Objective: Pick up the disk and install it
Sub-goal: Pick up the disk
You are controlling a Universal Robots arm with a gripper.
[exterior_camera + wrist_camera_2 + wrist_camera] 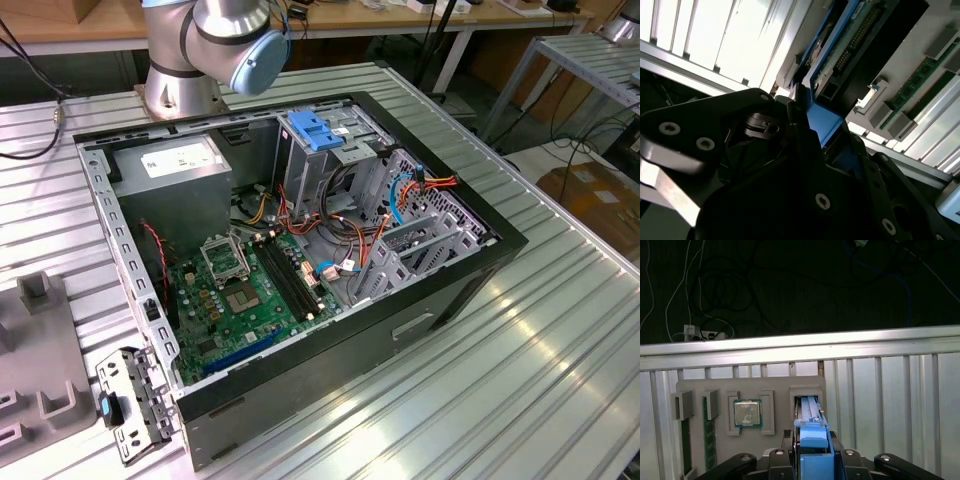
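disk (809, 410) stands on edge in the holder (720, 390) slot on the bench (890, 400); tool (813, 455) clenched on its blue rail (813, 437). watch your lift: any skew could bind it in the slot, or the narrow grip could slip.

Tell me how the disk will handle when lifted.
Probably stiff: the disk is a slab standing on edge in the grey holder. Its smooth blue rail between the fingers may slip. The exposed circuit board suggests fragility.
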